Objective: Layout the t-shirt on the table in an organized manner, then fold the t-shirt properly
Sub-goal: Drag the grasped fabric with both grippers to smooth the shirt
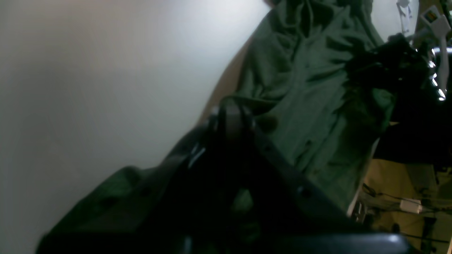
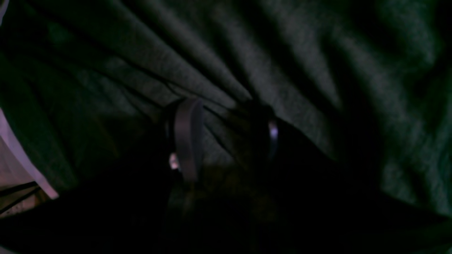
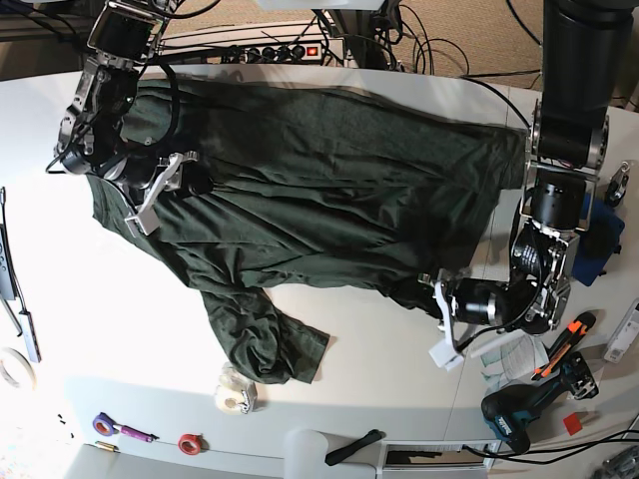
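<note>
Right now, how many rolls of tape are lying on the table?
4, all by the table's near edge in the base view: a white roll below the t-shirt's sleeve, a small red roll, a purple one, and one at the frame's left edge. Others may be hidden.

Both arms are black, built of cylindrical joint housings with silver rings — thin black cables loop alongside. White brackets sit near each wrist. The left pincer [image 1: 231,116] has dark, rounded fingers.

Dark green t-shirt [image 3: 329,190] lies spread and wrinkled across my white table [image 3: 60,299], one sleeve crumpled toward the front edge.
</note>
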{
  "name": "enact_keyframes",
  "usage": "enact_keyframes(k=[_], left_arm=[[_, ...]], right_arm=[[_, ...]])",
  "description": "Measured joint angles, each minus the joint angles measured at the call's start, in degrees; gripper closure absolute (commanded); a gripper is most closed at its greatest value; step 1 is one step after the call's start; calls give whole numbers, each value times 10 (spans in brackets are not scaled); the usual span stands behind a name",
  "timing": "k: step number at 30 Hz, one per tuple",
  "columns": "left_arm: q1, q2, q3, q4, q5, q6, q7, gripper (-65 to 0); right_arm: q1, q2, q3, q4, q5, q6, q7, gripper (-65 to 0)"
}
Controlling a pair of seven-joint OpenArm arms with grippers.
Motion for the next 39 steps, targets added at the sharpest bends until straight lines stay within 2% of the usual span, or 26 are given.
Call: enact_keyframes(k=[9,12,15,17,19,22,25,28,31,39], left_arm=[[0,-1,0,0,24,0,-51,0],[0,-1,0,0,45,0,-64,0],[0,-1,0,0,59,0,-68,0],[0,-1,0,0,71,0,-82,0],[0,-1,0,0,74,0,-86,0],[0,-1,0,0,75,0,-88,0],[0,0,0,0,81,0,-99,0],[0,0,0,0,136,0,-150,0],[0,2,0,0,188,48,-195,0],[0,0,0,0,256,102,-255,0]], right_arm=[[-29,1,0,4,9,2,32,-231],[-33,0,0,5,-25,6,56,-231],[-38,-1,0,8,-62,-10,94,-231],[-38,-1,0,9,-72,-21,97,-227],[-37,-1,0,9,-79,-28,99,-186],[-36,0,0,9,-99,-44,107,-12],[-35,0,0,9,-112,-43,107,0],[-35,0,0,10,-118,-42,108,0],[-40,0,0,11,-119,-42,114,0],[-56,1,0,13,-119,-42,134,0]])
